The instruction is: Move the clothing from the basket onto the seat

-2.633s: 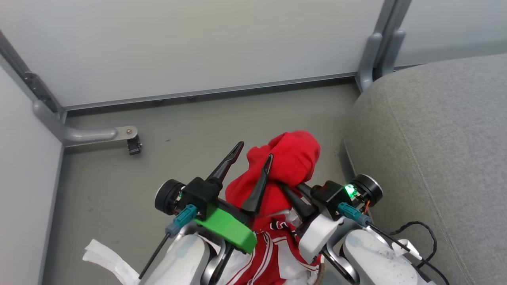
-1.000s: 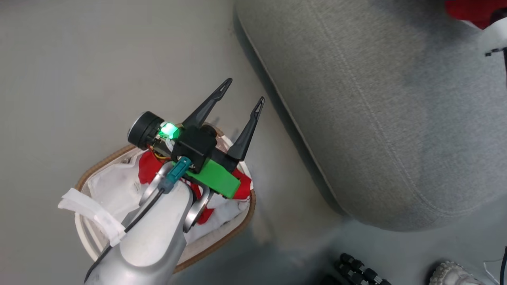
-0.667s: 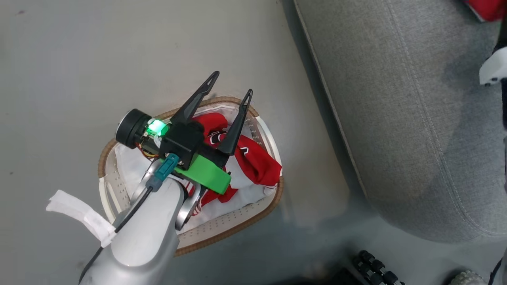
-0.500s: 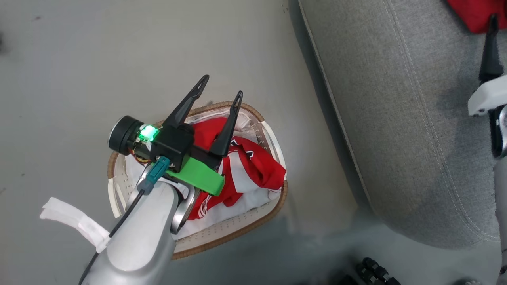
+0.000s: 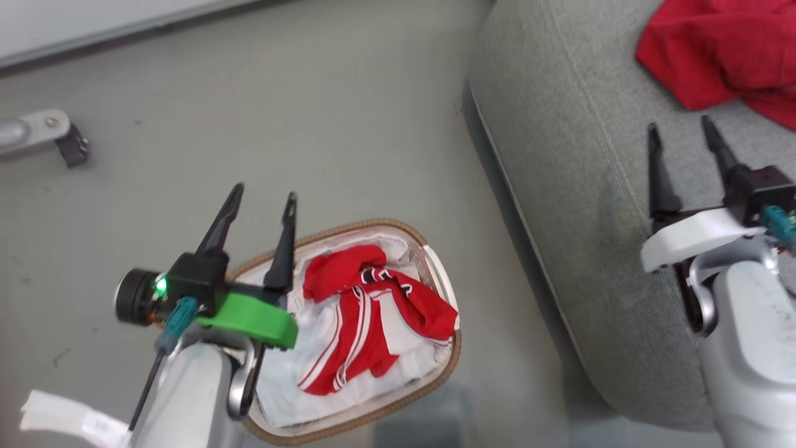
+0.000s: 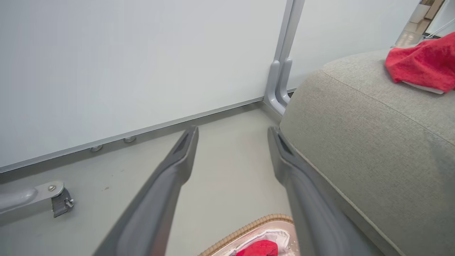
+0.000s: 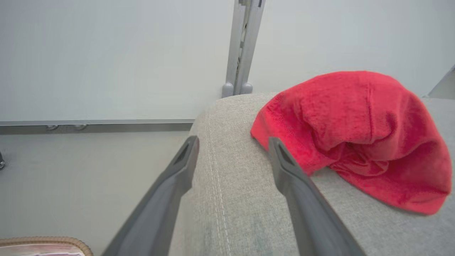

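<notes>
1. And there it is: the plain red garment (image 5: 715, 56) lies crumpled on top of the seat (image 5: 578, 205), out at the far right, with neither gripper holding it.
2. Over in the basket (image 5: 348, 225) is the striped garment (image 5: 373, 323), red with white stripes and white panels. It sits bunched on the white liner (image 5: 273, 386) toward the basket's right side.
3. The basket stands on the floor (image 5: 311, 124), just left of the seat's rounded edge. Its brown woven rim is in plain sight.
4. The right gripper (image 5: 679, 123) hovers over the seat, on the near side of the plain red garment. Its jaws are spread wide with nothing between them. The fingers point at the cloth and the tips stop just short of its near edge.
5. The left gripper (image 5: 264, 192) hangs above the basket's left rim, jaws wide apart and empty. Its fingers point toward the far wall, and it is well left of the striped garment.
6. Further out, a pale wall panel (image 6: 142, 53) runs along the far side of the floor. A grey post (image 6: 280, 81) stands just behind the seat's far corner.
7. At the far left a metal bracket (image 5: 37, 127) with a small black piece at its end sits low over the floor, well apart from the basket.
</notes>
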You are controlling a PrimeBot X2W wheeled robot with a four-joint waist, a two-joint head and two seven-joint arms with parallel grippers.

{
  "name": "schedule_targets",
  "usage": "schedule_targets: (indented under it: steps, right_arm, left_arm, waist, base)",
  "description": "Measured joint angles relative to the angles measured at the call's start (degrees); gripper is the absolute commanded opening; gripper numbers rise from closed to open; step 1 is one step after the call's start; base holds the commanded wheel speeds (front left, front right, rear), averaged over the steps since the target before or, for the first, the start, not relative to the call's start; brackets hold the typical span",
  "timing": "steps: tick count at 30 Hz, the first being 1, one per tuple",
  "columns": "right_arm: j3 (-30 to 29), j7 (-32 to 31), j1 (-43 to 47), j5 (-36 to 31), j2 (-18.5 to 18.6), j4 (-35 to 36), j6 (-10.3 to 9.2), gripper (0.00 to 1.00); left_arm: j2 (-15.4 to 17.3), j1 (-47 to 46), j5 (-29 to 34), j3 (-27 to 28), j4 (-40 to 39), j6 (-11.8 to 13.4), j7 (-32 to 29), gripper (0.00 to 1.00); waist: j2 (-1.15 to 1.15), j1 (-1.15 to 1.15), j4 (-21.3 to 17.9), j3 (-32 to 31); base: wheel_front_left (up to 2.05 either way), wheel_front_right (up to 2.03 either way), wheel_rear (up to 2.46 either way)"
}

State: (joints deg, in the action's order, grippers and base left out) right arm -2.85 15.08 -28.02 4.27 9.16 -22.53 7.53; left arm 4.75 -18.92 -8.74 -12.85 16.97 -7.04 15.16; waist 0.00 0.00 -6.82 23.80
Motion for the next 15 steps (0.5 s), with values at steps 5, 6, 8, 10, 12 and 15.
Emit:
schedule_targets:
  steps: [5,6,8,10,12,15]
  right_arm:
    - [1.8,0.0,2.7,1.0,-2.4,1.1,0.00,1.00]
    - [2.0,0.0,3.5,1.1,-2.9,1.2,0.00,1.00]
    - [2.7,0.0,4.9,1.2,-3.6,1.2,0.00,1.00]
    - [3.6,0.0,6.4,1.1,-4.0,1.3,0.00,1.00]
    - [3.9,0.0,7.7,0.7,-4.4,1.7,0.00,1.00]
    - [4.1,0.0,10.0,0.4,-4.8,1.8,0.00,1.00]
  left_arm:
    - [-0.6,3.8,0.8,4.9,0.1,0.5,0.0,1.00]
    - [-0.7,4.7,0.9,5.8,0.2,0.5,0.0,1.00]
    - [-1.1,6.2,0.9,7.6,0.2,0.7,0.0,1.00]
    - [-1.3,7.7,1.2,9.3,0.1,1.0,0.0,1.00]
    - [-1.5,9.2,1.3,10.7,0.1,1.2,0.0,1.00]
    - [-1.6,11.1,1.5,12.4,0.5,1.3,0.0,1.00]
  waist:
    - [0.00,0.00,1.3,-4.3]
    - [0.00,0.00,1.7,-5.1]
    - [0.00,0.00,2.4,-6.7]
    - [0.00,0.00,3.2,-8.4]
    - [0.00,0.00,4.0,-9.8]
    - [0.00,0.00,5.1,-11.9]
  base:
    - [0.00,0.00,0.00]
    - [0.00,0.00,0.00]
    - [0.00,0.00,0.00]
    - [0.00,0.00,0.00]
    - [0.00,0.00,0.00]
    - [0.00,0.00,0.00]
